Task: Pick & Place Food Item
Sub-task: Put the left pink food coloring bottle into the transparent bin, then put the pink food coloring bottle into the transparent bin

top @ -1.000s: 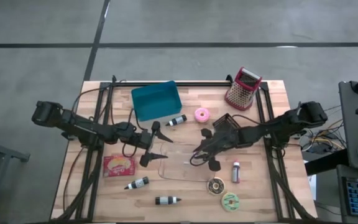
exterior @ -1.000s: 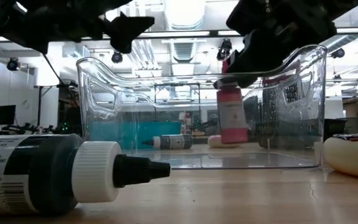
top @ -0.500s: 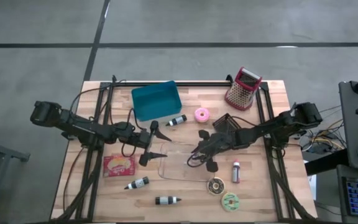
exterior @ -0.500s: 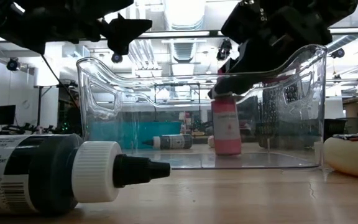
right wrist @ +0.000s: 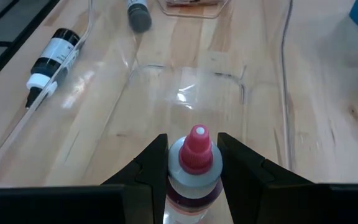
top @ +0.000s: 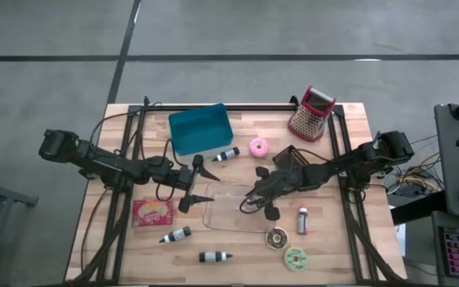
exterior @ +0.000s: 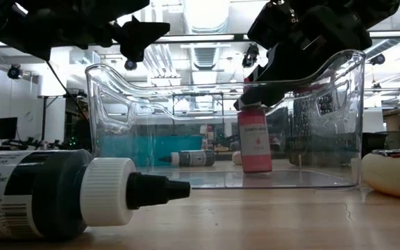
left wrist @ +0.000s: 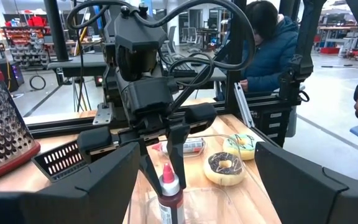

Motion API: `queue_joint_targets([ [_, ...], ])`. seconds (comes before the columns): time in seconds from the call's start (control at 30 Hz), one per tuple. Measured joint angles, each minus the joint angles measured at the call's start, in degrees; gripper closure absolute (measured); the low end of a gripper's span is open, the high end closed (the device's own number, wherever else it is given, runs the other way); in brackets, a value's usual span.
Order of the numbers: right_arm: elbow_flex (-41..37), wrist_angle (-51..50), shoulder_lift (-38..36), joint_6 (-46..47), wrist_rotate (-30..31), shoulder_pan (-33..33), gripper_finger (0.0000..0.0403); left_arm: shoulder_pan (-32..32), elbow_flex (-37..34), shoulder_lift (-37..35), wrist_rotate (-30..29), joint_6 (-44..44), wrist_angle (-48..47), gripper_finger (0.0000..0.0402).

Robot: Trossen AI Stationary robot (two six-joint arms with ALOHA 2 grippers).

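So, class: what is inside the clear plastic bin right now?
Inside the clear bin stands one upright red bottle, gripped at its neck by the right claw. Its cap is hidden by the claw in the low view.

A clear, glossy plastic bin (exterior: 221,125) sits on the pale, matt wooden counter (top: 337,247), whose far right corner carries a perforated metal grater (top: 311,114) with red trim.

Bright even overhead light; ceiling lamps (exterior: 203,14) glare in low view, near bottle (exterior: 54,198) blurred, soft shadows on desk (top: 349,239).
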Motion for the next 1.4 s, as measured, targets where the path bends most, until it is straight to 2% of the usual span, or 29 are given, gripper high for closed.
queue_joint_targets([
  [0.07, 0.0, -0.1, 0.0, 0.1, 0.0, 0.0, 0.0278, 0.0, 0.0, 0.0, 0.0, 0.0, 0.0, 0.0081],
  [0.2, 0.0, -0.7, 0.0, 0.6, 0.1, 0.0, 0.0217, 0.0, 0.0, 0.0, 0.0, 0.0, 0.0, 0.0081],
  [0.33, 0.0, -0.6, 0.0, 0.6, 0.1, 0.0, 0.0193, 0.0, 0.0, 0.0, 0.0, 0.0, 0.0, 0.0081],
  [1.07, 3.6, -0.7, -2.4, -3.2, 0.4, 0.8, 0.0186, 0.0, 0.0, 0.0, 0.0, 0.0, -0.5, 0.0081],
  [1.2, 3.6, -3.1, -5.0, -4.3, 3.4, 1.1, 0.0186, 0.0, 0.0, 0.0, -0.4, 0.0, -1.4, 0.0081],
  [1.4, 3.6, -11.2, -10.8, -7.6, 10.1, 1.0, 0.0186, 0.2, 0.0, 0.0, -6.4, 0.5, -3.8, 0.0081],
])
